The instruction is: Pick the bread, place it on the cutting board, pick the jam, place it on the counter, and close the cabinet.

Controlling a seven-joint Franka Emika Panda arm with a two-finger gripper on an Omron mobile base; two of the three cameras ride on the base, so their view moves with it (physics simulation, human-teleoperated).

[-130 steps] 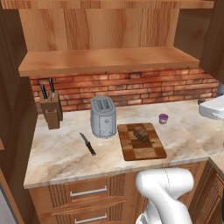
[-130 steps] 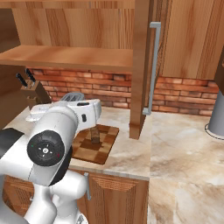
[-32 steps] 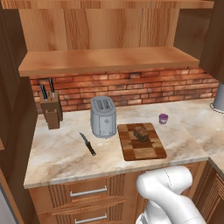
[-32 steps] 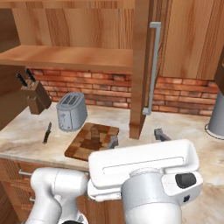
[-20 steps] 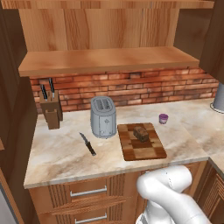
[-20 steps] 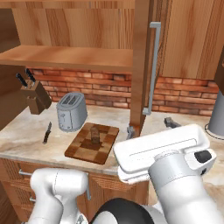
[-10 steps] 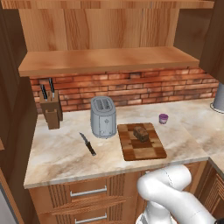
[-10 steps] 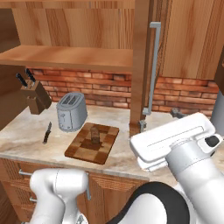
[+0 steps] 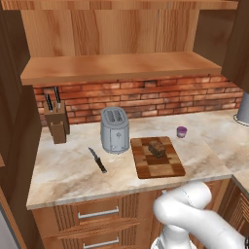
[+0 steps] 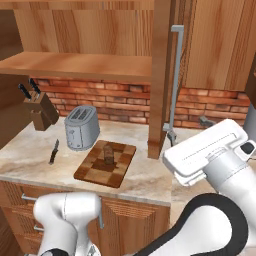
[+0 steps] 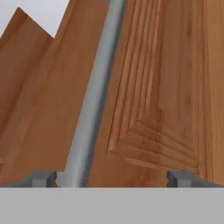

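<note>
Hand view faces the cabinet (image 11: pixel 166 87) door's grooved panel and grey handle (image 11: pixel 94 92), gripper (image 11: pixel 111 178) spread wide, grasping nothing; only its fingertips (image 11: pixel 43 178) peek up; bread (image 9: pixel 156 148) rests on cutting board (image 9: pixel 156 156); jam (image 9: pixel 181 132) on counter (image 9: pixel 68 168); door edge-on, half-hidden in the right base view.

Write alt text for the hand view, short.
Close-up of the brown wooden cabinet door with grooved panels, its vertical grey bar handle running top to bottom. The open pincer faces the door, its two dark fingertips wide apart at the bottom, the handle just inside one of them.
</note>
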